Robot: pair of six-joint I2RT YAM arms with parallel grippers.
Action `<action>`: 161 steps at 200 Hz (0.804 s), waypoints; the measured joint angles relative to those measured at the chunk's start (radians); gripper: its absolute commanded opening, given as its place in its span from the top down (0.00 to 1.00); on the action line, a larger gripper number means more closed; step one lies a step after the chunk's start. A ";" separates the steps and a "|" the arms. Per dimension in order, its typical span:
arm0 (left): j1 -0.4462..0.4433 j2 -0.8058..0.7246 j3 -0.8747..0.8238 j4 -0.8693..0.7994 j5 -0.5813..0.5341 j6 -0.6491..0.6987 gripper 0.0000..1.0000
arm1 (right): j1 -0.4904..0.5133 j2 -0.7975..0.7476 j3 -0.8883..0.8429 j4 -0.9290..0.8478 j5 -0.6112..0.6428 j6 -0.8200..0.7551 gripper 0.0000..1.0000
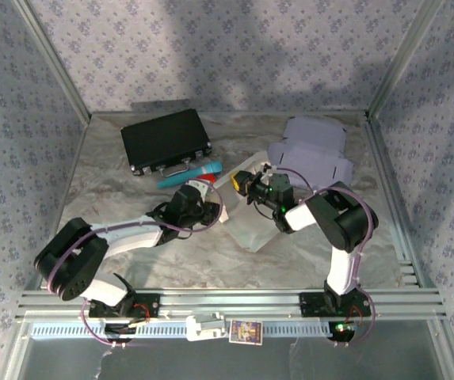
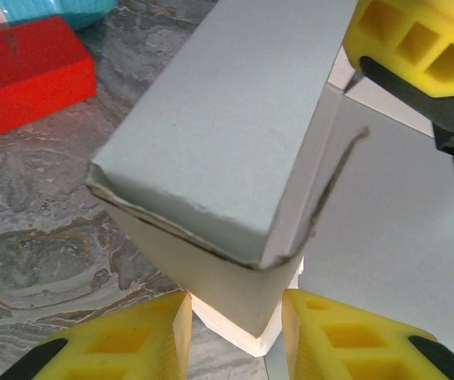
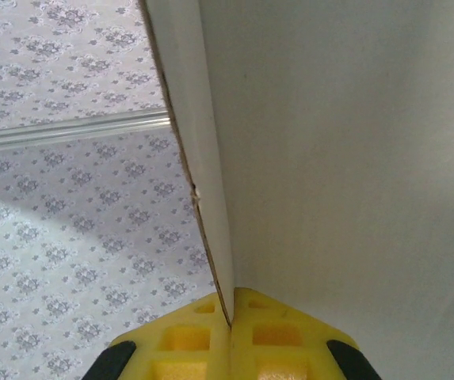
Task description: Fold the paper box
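My right pincer [image 3: 230, 336] is closed tight on a thin upright flap of the box [image 3: 337, 158], with the card's edge running straight down into the seam between my pads. My left pincer [image 2: 234, 321] stands half wide astride a folded corner of that box, one pad close on each side (whether they press or merely flank it, I cannot tell). The corner's top face lies just ahead of the left pincer, and the right pincer's yellow pad hangs beyond it, up and to the right.

What worries me is the corner itself. Its seam gapes a little, the outer layer lifting off the wall beneath. If the left pincer widens or slips down, I judge the fold will spring back flat. If I squeeze hard while the right pincer pulls the flap the other way, the thin card could crease off its score line, or tear at the small nick just above my right pads. The red block [image 2: 28, 75], ahead and to the left of the left pincer on the tabletop [image 2: 52, 237], looks near enough to snag a swinging wall.
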 measured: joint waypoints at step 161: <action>-0.090 0.132 0.229 -0.273 -0.294 -0.129 0.67 | 0.012 -0.108 0.010 -0.187 0.109 0.006 1.00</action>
